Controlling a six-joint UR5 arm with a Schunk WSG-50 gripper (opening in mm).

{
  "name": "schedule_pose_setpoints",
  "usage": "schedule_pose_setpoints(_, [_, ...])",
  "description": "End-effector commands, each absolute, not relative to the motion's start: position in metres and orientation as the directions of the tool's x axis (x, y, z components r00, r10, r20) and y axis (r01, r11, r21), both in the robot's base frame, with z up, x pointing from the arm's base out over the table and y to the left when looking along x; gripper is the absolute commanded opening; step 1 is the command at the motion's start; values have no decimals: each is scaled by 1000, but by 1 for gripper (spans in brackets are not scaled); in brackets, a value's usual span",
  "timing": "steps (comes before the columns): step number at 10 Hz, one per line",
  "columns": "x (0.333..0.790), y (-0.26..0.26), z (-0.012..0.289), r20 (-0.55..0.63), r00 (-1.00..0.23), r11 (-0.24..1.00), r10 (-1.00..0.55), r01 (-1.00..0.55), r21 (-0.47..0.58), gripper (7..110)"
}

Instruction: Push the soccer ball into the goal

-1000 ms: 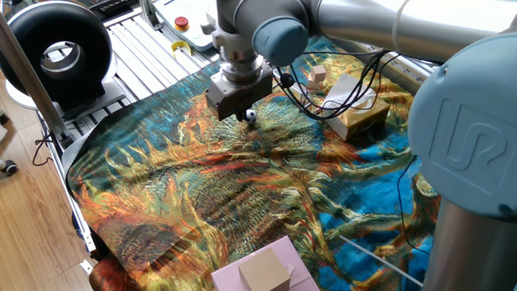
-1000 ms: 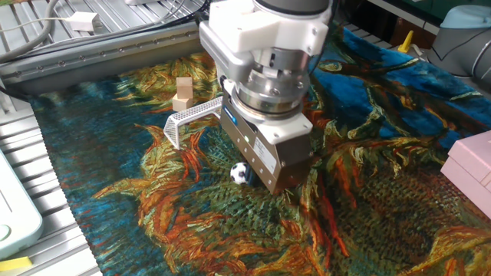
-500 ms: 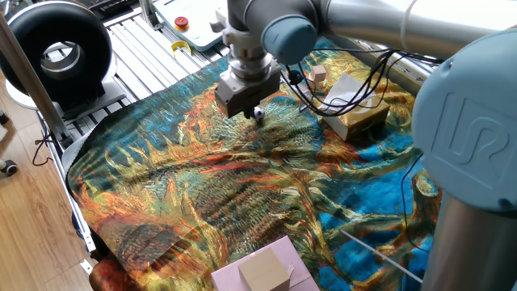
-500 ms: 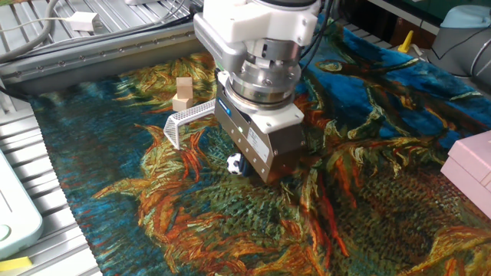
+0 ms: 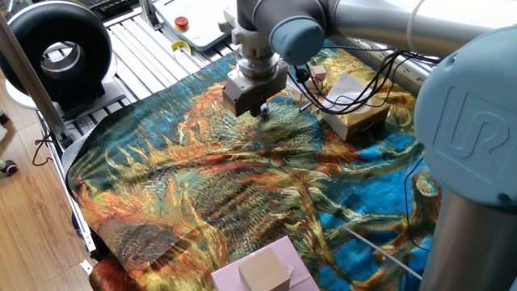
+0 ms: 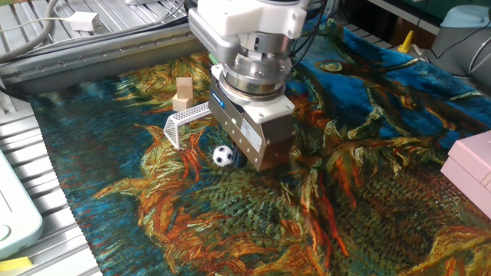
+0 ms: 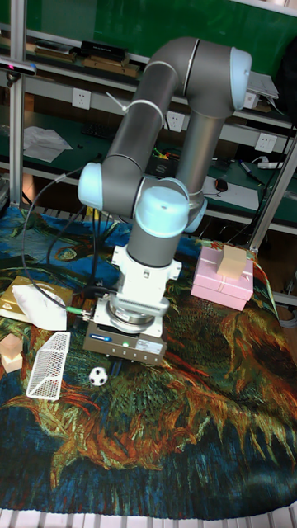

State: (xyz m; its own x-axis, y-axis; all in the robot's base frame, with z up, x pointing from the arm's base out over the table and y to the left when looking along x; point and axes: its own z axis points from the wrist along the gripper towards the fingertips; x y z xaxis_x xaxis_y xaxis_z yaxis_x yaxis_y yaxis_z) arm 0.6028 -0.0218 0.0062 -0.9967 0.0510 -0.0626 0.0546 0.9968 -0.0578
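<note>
The soccer ball (image 6: 222, 156) lies between the goal (image 6: 186, 123) and, seemingly touching, the end effector (image 6: 249, 146).

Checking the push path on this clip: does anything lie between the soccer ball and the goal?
Nothing visible does. The soccer ball sits on bare cloth just short of the goal, with the gripper right behind it. The wooden block stands behind the goal, off the path.

Only readable mark: big embossed "UR" logo on robot arm's blue joint cap (image 5: 477, 133). Nothing else legible.

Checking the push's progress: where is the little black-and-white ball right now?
In the other fixed view, the small black-and-white soccer ball lies on the patterned cloth between the white mesh goal and the gripper.
</note>
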Motion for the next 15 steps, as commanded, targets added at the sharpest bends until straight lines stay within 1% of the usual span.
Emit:
schedule_pose_setpoints(1, [603,-34,6,-70,-996,998,47,51,-48,7])
schedule_pose_setpoints(6, [602,-54,10,-76,-997,999,24,28,-43,7])
schedule_pose_setpoints(10, [609,-15,-6,-106,-989,992,101,108,-66,7])
schedule_pose_setpoints(13, [619,12,9,-86,-988,988,129,136,-78,7])
schedule_pose_setpoints(15, [625,18,19,-76,-988,987,135,141,-81,7])
